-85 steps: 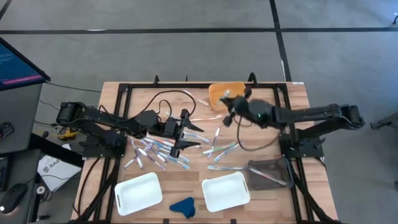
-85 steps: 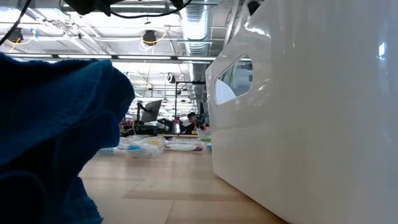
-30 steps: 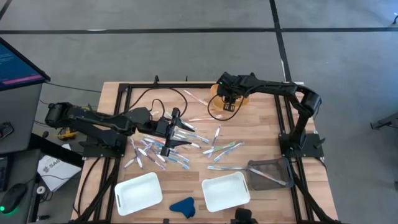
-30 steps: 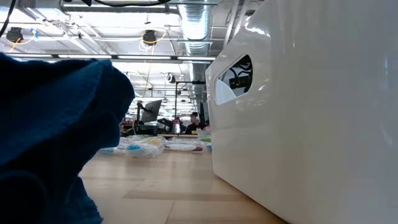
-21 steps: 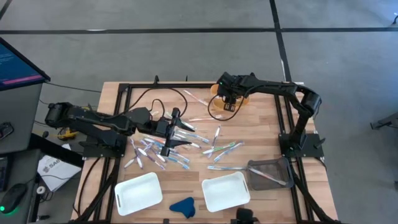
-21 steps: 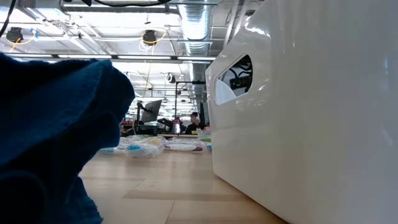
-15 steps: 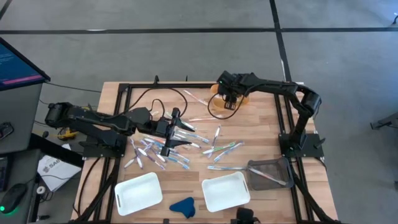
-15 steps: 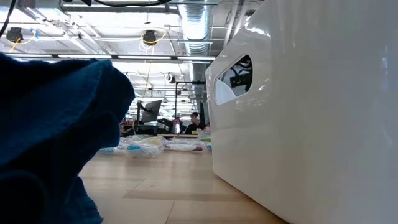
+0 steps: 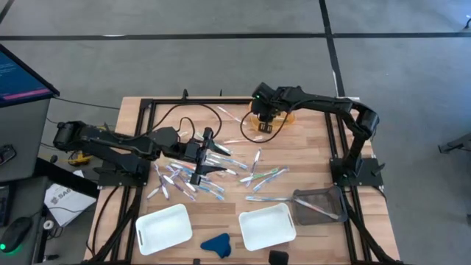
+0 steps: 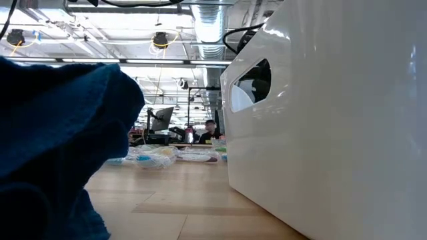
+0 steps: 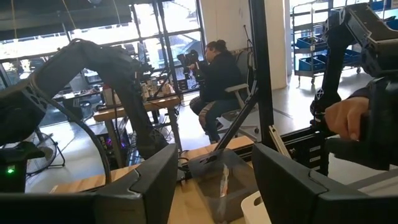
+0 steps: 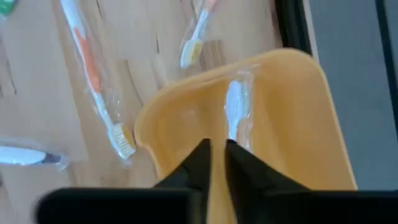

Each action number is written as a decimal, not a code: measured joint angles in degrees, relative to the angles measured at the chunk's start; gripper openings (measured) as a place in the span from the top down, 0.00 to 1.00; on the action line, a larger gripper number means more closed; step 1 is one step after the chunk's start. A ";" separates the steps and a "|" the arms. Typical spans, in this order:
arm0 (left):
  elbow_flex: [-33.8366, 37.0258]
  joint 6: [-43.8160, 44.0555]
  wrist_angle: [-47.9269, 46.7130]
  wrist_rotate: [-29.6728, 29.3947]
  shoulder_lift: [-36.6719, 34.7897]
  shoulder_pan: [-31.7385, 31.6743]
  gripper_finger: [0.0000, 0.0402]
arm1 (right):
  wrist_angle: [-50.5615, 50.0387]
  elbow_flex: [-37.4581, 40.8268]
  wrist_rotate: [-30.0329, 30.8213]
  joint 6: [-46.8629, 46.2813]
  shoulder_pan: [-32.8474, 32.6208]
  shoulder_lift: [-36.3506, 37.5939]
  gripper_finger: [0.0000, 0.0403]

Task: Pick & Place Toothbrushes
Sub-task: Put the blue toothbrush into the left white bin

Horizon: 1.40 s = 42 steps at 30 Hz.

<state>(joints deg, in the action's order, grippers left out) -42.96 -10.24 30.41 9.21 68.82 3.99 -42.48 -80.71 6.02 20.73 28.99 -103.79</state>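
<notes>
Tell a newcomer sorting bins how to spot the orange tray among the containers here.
Start at the wooden table and look to its far edge, where the right gripper hangs, shut. The orange tray lies right under it, with one wrapped toothbrush inside. It is the only coloured container: the near trays are white or dark.

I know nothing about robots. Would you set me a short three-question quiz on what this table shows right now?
1. True or false: the right gripper hangs over the orange plastic tray.
2. Which container holds a wrapped white toothbrush? A) the orange tray B) the white plastic tray on the left C) the white plastic tray on the right
3. Fill in: the left gripper sits over the loose pile of toothbrushes with its fingers ____.

Key: 1 true; 2 A; 3 open
</notes>
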 joint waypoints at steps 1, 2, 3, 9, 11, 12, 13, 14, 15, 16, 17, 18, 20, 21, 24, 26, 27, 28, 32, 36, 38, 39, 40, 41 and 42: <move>0.00 0.00 -0.02 0.00 0.00 0.00 0.50 | 0.60 0.00 0.02 -0.08 -0.02 0.00 0.96; 0.00 0.00 -0.01 0.00 0.00 0.00 0.50 | 1.57 0.00 0.02 -0.55 -0.02 0.00 0.98; 0.00 0.00 -0.01 0.00 0.00 0.00 0.50 | 2.92 0.00 0.02 -1.16 -0.02 0.00 0.98; 0.00 0.00 -0.01 0.00 0.00 0.00 0.50 | 7.67 -0.02 0.00 -2.78 0.00 -0.24 0.99; 0.00 0.00 -0.02 0.00 0.00 0.00 0.50 | 7.93 -0.03 -0.02 -3.22 0.00 -0.64 0.99; 0.00 0.00 0.00 0.00 0.00 0.01 0.50 | 7.79 0.00 -0.02 -3.64 0.01 -0.68 0.99; 0.00 0.01 0.00 0.00 0.00 0.02 0.50 | 8.17 0.00 -0.02 -4.08 0.18 -0.66 0.99; 0.00 0.00 -0.01 0.00 0.00 0.00 0.50 | 8.67 -0.01 -0.04 -4.48 0.33 -0.60 1.00; 0.00 0.00 -0.02 0.02 0.00 0.01 0.50 | 8.91 -0.02 -0.07 -4.93 0.40 -0.57 1.00; 0.00 0.02 -0.02 0.00 0.00 0.00 0.50 | 8.99 -0.02 -0.04 -5.43 0.34 -0.57 1.00; 0.00 0.00 -0.02 0.00 0.00 0.00 0.50 | 9.16 -0.02 -0.04 -5.89 0.39 -0.59 1.00; 0.00 0.00 -0.02 0.00 0.00 0.00 0.50 | 9.35 -0.02 -0.04 -6.30 0.50 -0.59 1.00; 0.00 0.00 -0.02 0.00 0.00 0.01 0.50 | 9.38 -0.02 -0.05 -7.16 0.91 -0.57 1.00; 0.00 0.00 -0.02 0.00 0.00 0.02 0.50 | 9.66 0.17 -0.04 -7.64 1.05 -0.57 1.00; 0.00 0.00 -0.02 0.00 0.00 0.00 0.50 | 12.32 2.25 -0.07 -8.28 1.43 -0.55 1.00; 0.00 0.00 -0.02 0.00 0.00 0.00 0.50 | 12.84 3.46 -0.23 -9.14 1.93 -0.60 1.00; 0.00 0.00 -0.02 0.00 0.00 0.00 0.50 | 12.95 3.87 -0.24 -9.42 2.25 -0.61 1.00; 0.01 0.01 -0.02 0.00 0.00 0.00 0.50 | 13.22 4.32 -0.24 -9.67 2.49 -0.57 1.00; 0.00 0.00 -0.01 0.00 0.00 0.02 0.50 | 13.39 5.82 -0.21 -9.90 3.07 -0.59 1.00; 0.00 0.00 0.00 0.00 0.00 0.00 0.50 | 16.37 7.46 -0.25 -10.83 3.35 -0.58 1.00; 0.00 0.00 0.00 0.00 0.00 0.00 0.50 | 18.03 7.84 -0.20 -11.18 3.30 -1.70 1.00; 0.01 0.00 0.00 0.01 0.00 0.00 0.50 | 18.69 7.78 -0.25 -11.68 3.30 -2.49 1.00; 0.01 0.00 0.00 0.00 0.01 0.02 0.50 | 17.72 7.94 -0.42 -11.90 3.40 -2.77 1.00; 0.02 0.02 0.01 0.01 0.00 0.01 0.50 | 17.00 8.04 -0.42 -11.83 3.49 -3.24 1.00; 0.02 0.03 0.04 -0.02 0.00 0.00 0.50 | 18.00 7.81 -0.41 -11.61 3.46 -4.01 1.00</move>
<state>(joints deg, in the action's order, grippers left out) -42.94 -10.21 30.45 9.20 68.82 3.99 -24.48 -72.90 5.61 9.13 32.45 -107.80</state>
